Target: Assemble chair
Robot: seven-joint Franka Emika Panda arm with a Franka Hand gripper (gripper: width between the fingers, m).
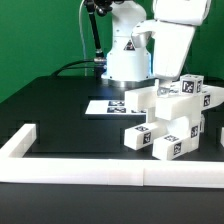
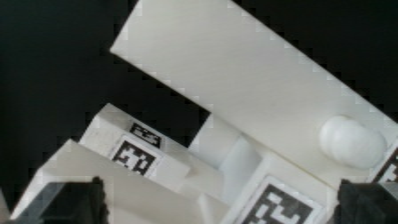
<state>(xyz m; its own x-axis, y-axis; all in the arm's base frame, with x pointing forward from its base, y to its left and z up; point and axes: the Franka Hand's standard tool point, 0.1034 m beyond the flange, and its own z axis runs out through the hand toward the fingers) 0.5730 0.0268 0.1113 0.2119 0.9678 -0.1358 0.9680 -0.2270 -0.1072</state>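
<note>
Gripper point(image 2: 221, 188) hanging wide open and empty over the chair pile, lining up a grab

The black table point(image 1: 50, 110) is giving loads of free room on the exterior view's left of the marker board point(image 1: 108, 106), and the border rail point(image 1: 80, 170) is running well in front of it. The chair parts point(image 1: 165, 118) are sitting stacked just beside the marker board on the exterior view's right. I'd be centring those spread jaws on one panel edge and dropping straight down, not sideways.
</note>
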